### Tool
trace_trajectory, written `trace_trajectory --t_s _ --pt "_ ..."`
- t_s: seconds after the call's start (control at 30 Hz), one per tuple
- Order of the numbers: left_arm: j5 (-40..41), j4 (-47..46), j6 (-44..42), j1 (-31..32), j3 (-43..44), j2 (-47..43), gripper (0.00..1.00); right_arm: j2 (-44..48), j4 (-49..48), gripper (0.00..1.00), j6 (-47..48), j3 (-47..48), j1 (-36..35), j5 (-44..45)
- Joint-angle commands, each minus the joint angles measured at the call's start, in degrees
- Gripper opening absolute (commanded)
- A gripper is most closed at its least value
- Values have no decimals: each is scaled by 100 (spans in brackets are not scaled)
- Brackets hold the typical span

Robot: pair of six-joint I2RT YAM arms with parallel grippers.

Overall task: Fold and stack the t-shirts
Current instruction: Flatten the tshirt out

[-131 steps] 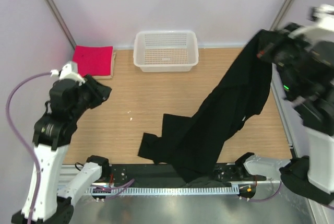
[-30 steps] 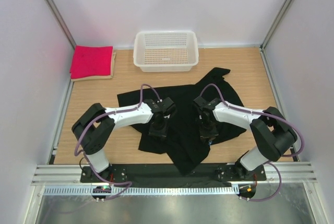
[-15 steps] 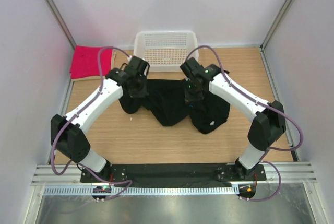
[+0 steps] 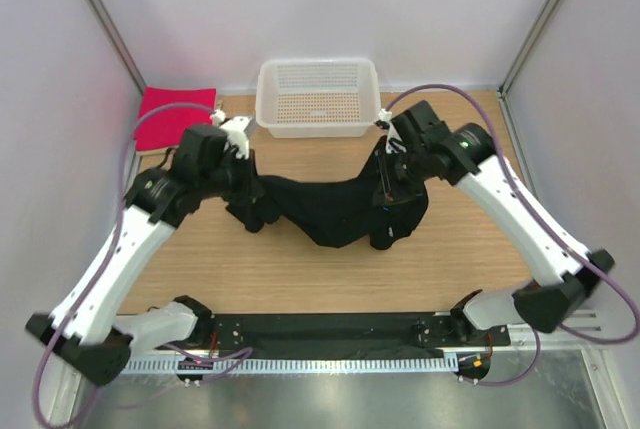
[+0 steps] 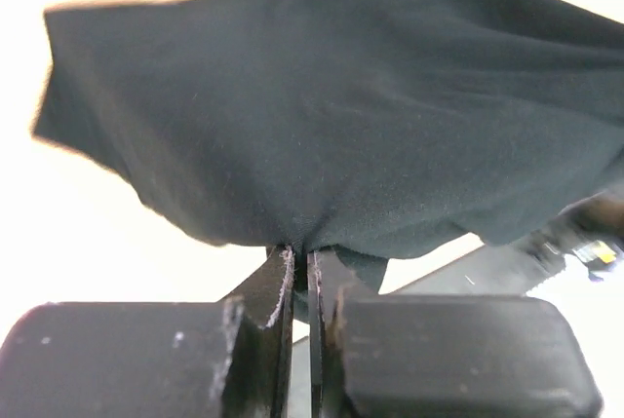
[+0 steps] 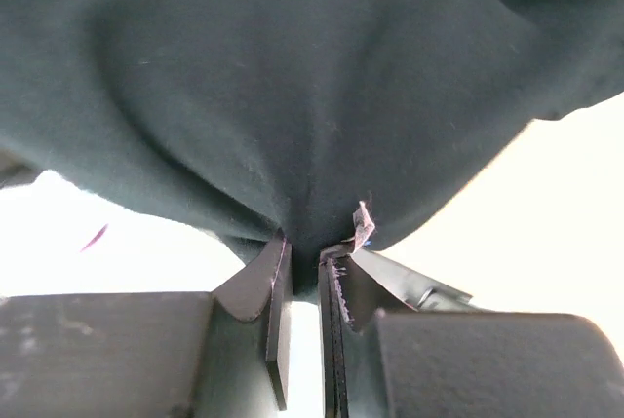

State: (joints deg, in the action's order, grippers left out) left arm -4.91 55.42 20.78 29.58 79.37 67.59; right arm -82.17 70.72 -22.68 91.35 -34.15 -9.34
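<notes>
Both arms had the black t-shirt (image 4: 330, 211) strung between them over the tabletop (image 4: 300, 279), sagging mid-span. The left gripper (image 5: 300, 260) clamped one bunched edge and the right gripper (image 6: 304, 252) pinched the other, near the basket (image 4: 318, 99).

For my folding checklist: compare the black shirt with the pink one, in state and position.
The black shirt is unfolded and bunched, sagging between the left gripper and right gripper, both shut on it; the pink shirt lies folded flat, untouched. The black shirt hangs over the middle of the table; the pink shirt sits in the far left corner. Both are plain cloth.
</notes>
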Motion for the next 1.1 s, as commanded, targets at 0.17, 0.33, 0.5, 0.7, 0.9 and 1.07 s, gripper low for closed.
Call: trace_trajectory --t_s 0.17,0.33,0.5,0.7,0.9,1.07 --pt "-521 117 32 -49 -730 -733 10 28 487 9 17 48 57 -1011" --pt "312 1136 6 -251 619 1855 53 -1527 -558 10 53 831 1056 -1016" --pt "818 1429 58 -304 1607 2602 62 -2927 -184 32 499 1980 1394 -633" --pt "-483 331 339 72 195 1390 69 -1999 -155 46 861 740 1359 107" --pt "-1126 -707 1191 478 -1527 730 64 -714 -655 44 695 -1378 807 -119" --pt "-1249 -831 1455 592 -1645 773 64 -98 -1584 49 -85 -2612 330 -717"
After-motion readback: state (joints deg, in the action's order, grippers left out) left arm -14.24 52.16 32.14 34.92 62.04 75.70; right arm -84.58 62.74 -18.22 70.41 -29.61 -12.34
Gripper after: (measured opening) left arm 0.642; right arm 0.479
